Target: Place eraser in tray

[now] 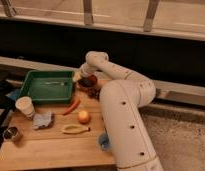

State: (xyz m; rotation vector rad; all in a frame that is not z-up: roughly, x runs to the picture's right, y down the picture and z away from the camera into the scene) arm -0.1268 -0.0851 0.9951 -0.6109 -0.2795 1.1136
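Jaws close to the right rim of the green tray [37, 93]
The tray sits at the far left corner of the counter [46, 150]. The jaws hang just by its right rim; I cannot tell if they are clenched or released. Next is the brown bowl [89, 81], with a small dark lump [94, 93] in front of it. That is a bunch of grapes; the eraser may hide in the jaws. A drop this near the rim could bounce out onto the counter, or land in the bowl
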